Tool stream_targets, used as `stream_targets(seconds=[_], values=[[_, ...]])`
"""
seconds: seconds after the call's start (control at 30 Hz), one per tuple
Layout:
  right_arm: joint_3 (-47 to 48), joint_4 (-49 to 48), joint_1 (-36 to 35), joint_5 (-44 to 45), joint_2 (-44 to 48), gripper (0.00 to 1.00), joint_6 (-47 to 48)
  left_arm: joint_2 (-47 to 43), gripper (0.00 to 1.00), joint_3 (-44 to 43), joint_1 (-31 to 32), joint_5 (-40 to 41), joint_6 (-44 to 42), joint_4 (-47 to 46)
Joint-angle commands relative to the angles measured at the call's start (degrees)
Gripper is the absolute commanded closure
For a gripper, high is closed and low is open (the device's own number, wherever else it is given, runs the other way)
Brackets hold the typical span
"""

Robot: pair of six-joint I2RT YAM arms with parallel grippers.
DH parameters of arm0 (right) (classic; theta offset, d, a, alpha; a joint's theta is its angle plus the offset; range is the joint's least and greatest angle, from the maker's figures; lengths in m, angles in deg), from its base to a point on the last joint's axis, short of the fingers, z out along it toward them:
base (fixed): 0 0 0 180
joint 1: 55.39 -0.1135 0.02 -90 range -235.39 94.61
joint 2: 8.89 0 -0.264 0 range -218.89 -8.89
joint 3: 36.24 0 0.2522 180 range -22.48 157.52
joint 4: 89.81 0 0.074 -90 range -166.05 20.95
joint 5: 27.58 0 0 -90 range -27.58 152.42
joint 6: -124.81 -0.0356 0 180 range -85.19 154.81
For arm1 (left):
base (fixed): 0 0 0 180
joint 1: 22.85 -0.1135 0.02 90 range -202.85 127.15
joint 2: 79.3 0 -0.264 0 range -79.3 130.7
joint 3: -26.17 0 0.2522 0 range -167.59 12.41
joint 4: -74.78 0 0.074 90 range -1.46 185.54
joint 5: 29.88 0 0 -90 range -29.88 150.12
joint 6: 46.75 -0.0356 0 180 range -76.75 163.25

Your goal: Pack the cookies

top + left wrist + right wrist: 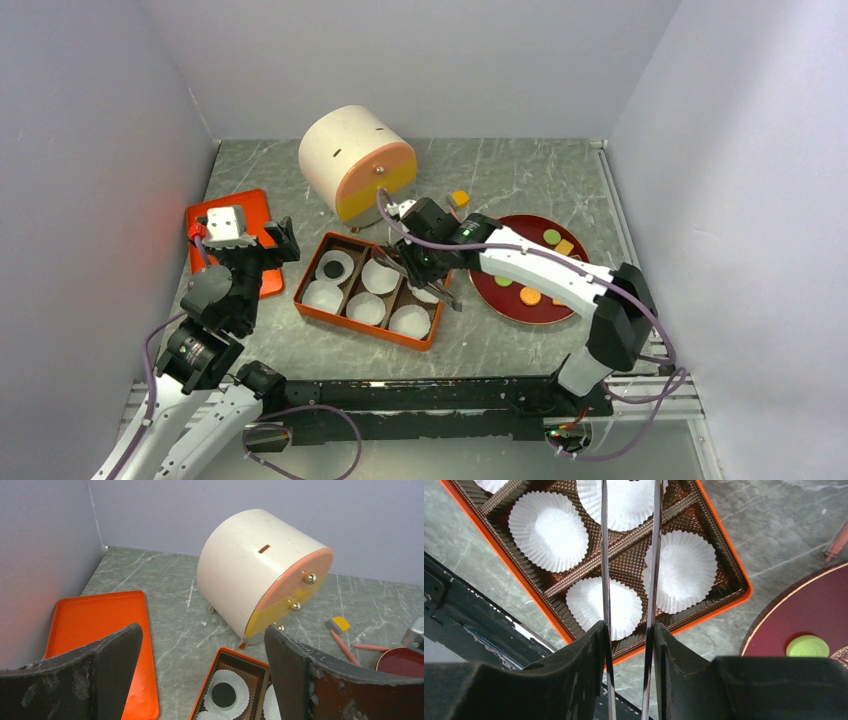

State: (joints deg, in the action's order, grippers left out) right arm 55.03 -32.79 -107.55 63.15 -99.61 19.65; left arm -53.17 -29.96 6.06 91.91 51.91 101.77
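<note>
**Orange box, one cookie packed, tweezers over the cups**

Steel tweezers (605, 555) sit clamped in the right claw (630, 640), their blades reaching over the orange box (360, 325) of white paper cups (549, 524). One black cookie (333, 268) lies in the far-left cup. The other cookies wait on the red plate (508, 302) just right of the box, among them a green cookie (807, 646).

Packing looks barely begun. I cannot tell whether the blades carry a piece. Their tips run off the top of the right wrist view, and from above they show small over the back middle cup. If they are empty, the next move calls for a swing back to the plate and a light pinch on a thin edge.

The left claw (203, 640) stands wide open, holding nothing. Its view shows the yellow square (341, 624) and pink sticks (345, 647) on the tabletop (520, 170).
</note>
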Motion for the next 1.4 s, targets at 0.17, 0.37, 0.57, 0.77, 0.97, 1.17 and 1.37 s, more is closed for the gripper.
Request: stream_targets(seconds=[0.17, 0.37, 0.57, 0.77, 0.97, 1.17, 1.37], values=[[2.69, -0.93, -2.16, -0.47, -3.81, 0.62, 1.21, 0.33, 0.04, 0.18, -0.25, 0.11, 0.3, -1.02], [2.99, -0.14, -3.19, -0.47, -5.3, 0.6, 1.62, 0.19, 0.04, 0.18, -0.25, 0.03, 0.27, -1.02], [3.07, 1.19, -3.69, 0.27, -5.72, 0.55, 1.72, 0.15, 0.04, 0.18, -0.3, -0.02, 0.3, -0.93], [2.97, 1.3, -3.78, 0.84, -5.65, 0.49, 1.74, 0.11, 0.04, 0.18, -0.28, -0.06, 0.28, -0.93], [3.17, 1.5, -3.82, 1.2, -5.44, 0.45, 1.92, 0.14, 0.03, 0.19, -0.32, -0.05, 0.24, -0.93], [3.91, 2.06, -3.92, 2.14, -4.31, 0.45, 1.56, 0.02, 0.03, 0.18, -0.3, 0.02, 0.34, -0.89], [4.92, 2.41, -3.92, 2.08, -1.26, 0.5, 0.82, 0.16, 0.04, 0.18, -0.26, -0.05, 0.35, -0.93]])
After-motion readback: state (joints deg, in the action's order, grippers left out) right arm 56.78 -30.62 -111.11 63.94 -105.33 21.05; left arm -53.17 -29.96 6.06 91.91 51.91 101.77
